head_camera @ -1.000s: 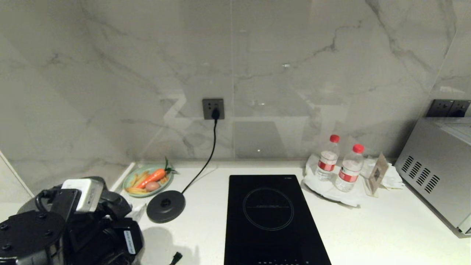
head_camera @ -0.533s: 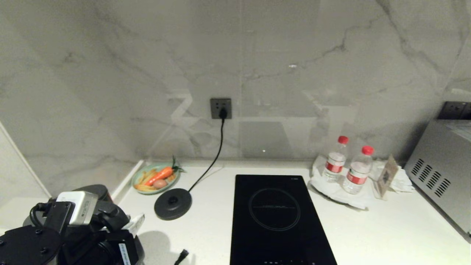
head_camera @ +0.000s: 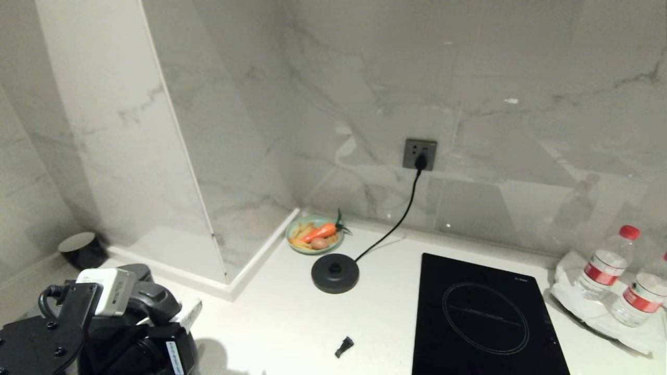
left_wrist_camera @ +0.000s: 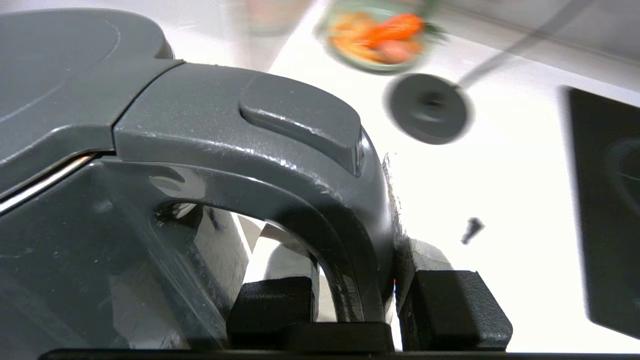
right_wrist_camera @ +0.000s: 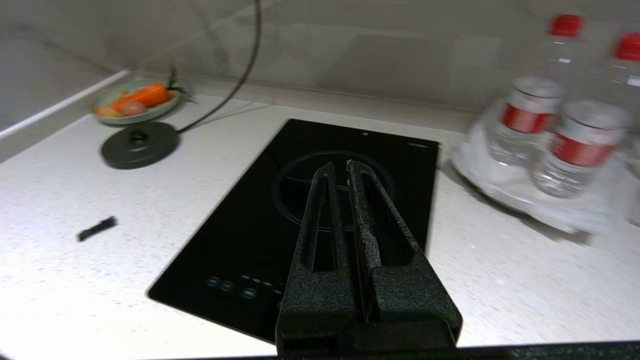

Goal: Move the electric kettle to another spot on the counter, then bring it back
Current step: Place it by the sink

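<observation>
Nearby, green plate (head_camera: pixel 315 241) holds carrot (head_camera: pixel 320 231), egg (head_camera: pixel 319 243).

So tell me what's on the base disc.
Nothing: the base disc is bare on the counter, with only its centre connector and cord showing. The kettle is off it, its handle in the left gripper. Whatever lies under the disc is hidden.

My left gripper (left_wrist_camera: pixel 357 305) sits at seven o'clock, fingers clamped; my right gripper (right_wrist_camera: pixel 340 172) hangs closed.

right pincer (right_wrist_camera: pixel 339 172) closed, above black cooktop (right_wrist_camera: pixel 250 220)
</observation>
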